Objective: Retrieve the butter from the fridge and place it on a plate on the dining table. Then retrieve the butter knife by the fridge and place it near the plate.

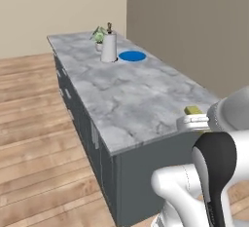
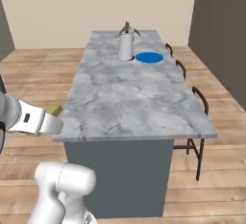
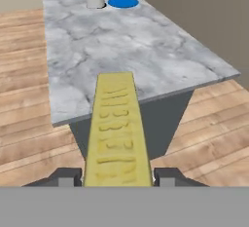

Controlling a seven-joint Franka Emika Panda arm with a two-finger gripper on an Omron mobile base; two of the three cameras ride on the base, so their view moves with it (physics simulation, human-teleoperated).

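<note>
Hand view | fingers (image 3: pixel 116 177) clamp butter (image 3: pixel 115 133) | short of marble worktop (image 3: pixel 121 50) end | blue plate (image 3: pixel 122 2) at far end

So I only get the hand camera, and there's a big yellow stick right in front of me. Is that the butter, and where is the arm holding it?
Observer: Yes, the butter sits between the gripper fingers. In the right base view it hangs just off the near left corner of the dining table.
Operator: Are there chairs anywhere?
Observer: Dark stools stand along the table's right side.
Operator: What's that grey thing by the plate?
Observer: A white paper-towel roll on a holder, just left of the blue plate.
Operator: Anything behind it?
Observer: A small green plant at the far end.
</note>
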